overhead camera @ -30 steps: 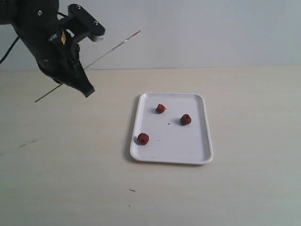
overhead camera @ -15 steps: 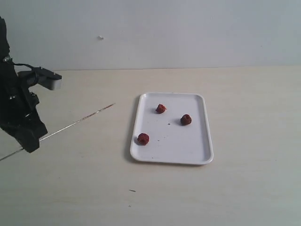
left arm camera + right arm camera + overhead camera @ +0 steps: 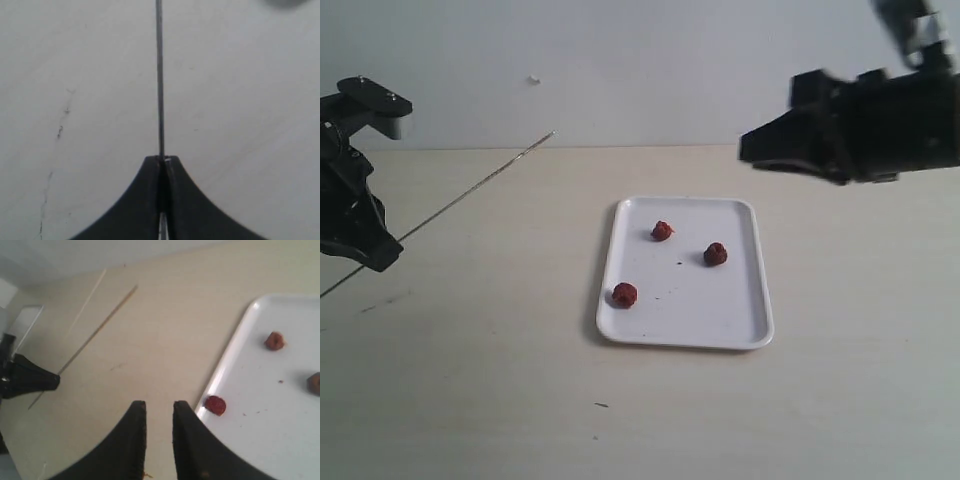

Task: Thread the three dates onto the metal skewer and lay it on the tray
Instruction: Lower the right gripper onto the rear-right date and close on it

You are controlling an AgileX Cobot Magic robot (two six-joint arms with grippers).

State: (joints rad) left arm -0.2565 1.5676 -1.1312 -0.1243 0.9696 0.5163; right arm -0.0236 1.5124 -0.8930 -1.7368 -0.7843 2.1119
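"Pale wooden table (image 3: 470,400) under a blank wall. What is different on the left?"

"The left gripper (image 3: 378,252) has risen a little from its place of half a second ago. Its jaws are pinched tight on the metal skewer (image 3: 470,195). The skewer runs straight out past the fingertips and now slopes upward, its free end well clear of the table."

"And in the middle?"

"Nothing has moved there. The tray (image 3: 750,310) lies well beyond the skewer's free end, and the three dates (image 3: 662,231) are loose on it, each apart from the others."

"On the right?"

"The right gripper (image 3: 748,150) has swung into view; a moment ago it was absent. Its jaws stand a narrow gap apart with nothing between them. It hangs high, with the tray under and ahead of it. In its wrist view the nearest date (image 3: 216,405) lies just aside of the fingertips, lower down."

"Meaning?"

"Threading has not begun, I judge. The skewer is held ready, and the free arm seems to be arriving for a first date."
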